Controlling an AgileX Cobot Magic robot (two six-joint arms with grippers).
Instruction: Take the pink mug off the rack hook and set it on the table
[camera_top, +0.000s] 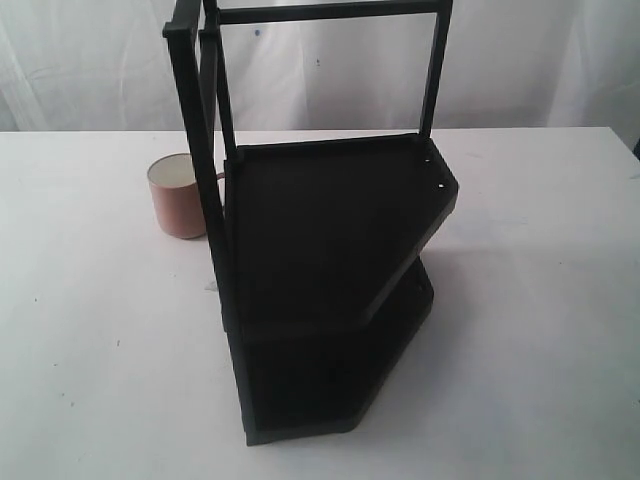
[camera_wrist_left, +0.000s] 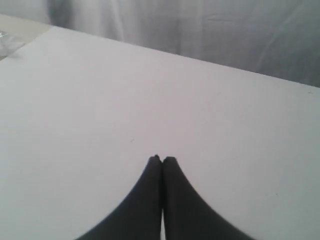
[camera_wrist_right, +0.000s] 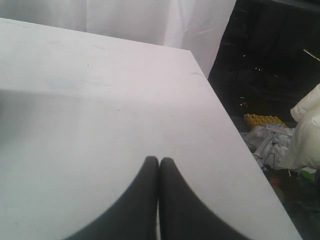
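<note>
Item: pink mug (camera_top: 178, 200), upright, mouth up, centre-left of the exterior view, against the left post of the rack (camera_top: 330, 230); hooked or resting on the tabletop (camera_top: 90, 330), cannot tell. Left fingers (camera_wrist_left: 150, 190) and right fingers (camera_wrist_right: 145, 190) clenched, empty; neither wrist view shows the mug. Left arm probably nearer.

Surface (camera_top: 90, 340): flat and white with faint dark specks, stretching across the whole exterior view.
Rack (camera_top: 330, 230): black, two-tiered, standing on the surface near its middle.
Pink mug (camera_top: 178, 205): upright, mouth up, at the rack's left post, partly hidden behind it.
</note>
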